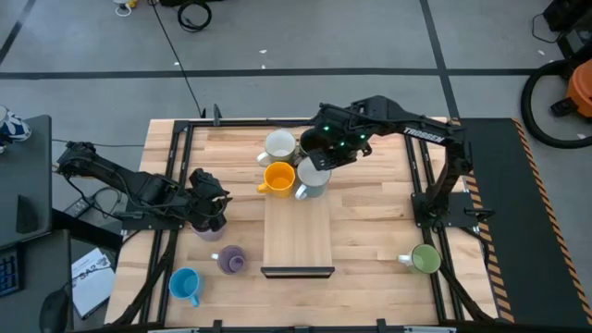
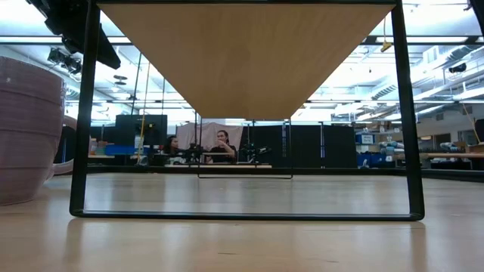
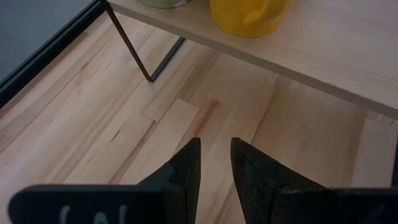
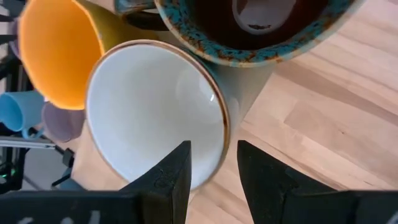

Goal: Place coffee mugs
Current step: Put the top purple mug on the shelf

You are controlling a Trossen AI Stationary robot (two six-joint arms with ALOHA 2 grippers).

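A low wooden shelf point(image 1: 298, 231) stands mid-table. At its far end are a white mug point(image 1: 279, 146), an orange mug point(image 1: 278, 178) and a second white mug point(image 1: 313, 180). My right gripper point(image 1: 317, 165) is over this last mug, part open above its rim. In the right wrist view a dark grey mug with a speckled teal rim point(image 4: 249, 25) stands right behind it. On the table are a green mug point(image 1: 425, 259), a lavender mug point(image 1: 231, 259), a light blue mug point(image 1: 185, 284) and another lavender mug point(image 1: 207, 233), which is partly under my left gripper point(image 1: 211, 217). The left gripper is part open and holds nothing. My right gripper point(image 4: 214, 155) is above the white mug's brown-edged rim point(image 4: 219, 134), on the side away from the orange mug. One finger point(image 4: 171, 180) is over the cup's opening and the other point(image 4: 264, 177) is beyond its wall. The fingers come from above, slanting down. The mug's base is hidden.
The orange mug point(image 4: 50, 56) and the dark grey mug crowd the second white mug. The near half of the shelf top is bare wood. The shelf's black wire legs point(image 2: 79, 113) leave a gap under the board point(image 2: 249, 60). People sit far behind the table point(image 2: 219, 147).
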